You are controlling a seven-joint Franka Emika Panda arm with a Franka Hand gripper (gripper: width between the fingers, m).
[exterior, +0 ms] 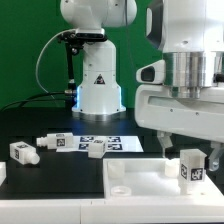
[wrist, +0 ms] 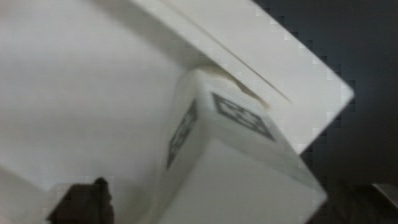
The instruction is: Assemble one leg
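My gripper (exterior: pixel 188 163) hangs at the exterior view's right, open around a leg (exterior: pixel 189 169), a small white block with black-and-white tags. The leg stands upright on the near right part of the large white square panel (exterior: pixel 135 186). In the wrist view the leg (wrist: pixel 240 150) stands between my dark fingers (wrist: pixel 80 203), with tags on two of its faces. The panel (wrist: pixel 89 90) lies behind it, and the leg stands near the panel's raised rim.
Three more legs (exterior: pixel 22 152) (exterior: pixel 52 142) (exterior: pixel 95 148) lie on the black table at the exterior view's left. The marker board (exterior: pixel 115 143) lies flat in front of the arm's white base (exterior: pixel 100 88). A green wall stands behind.
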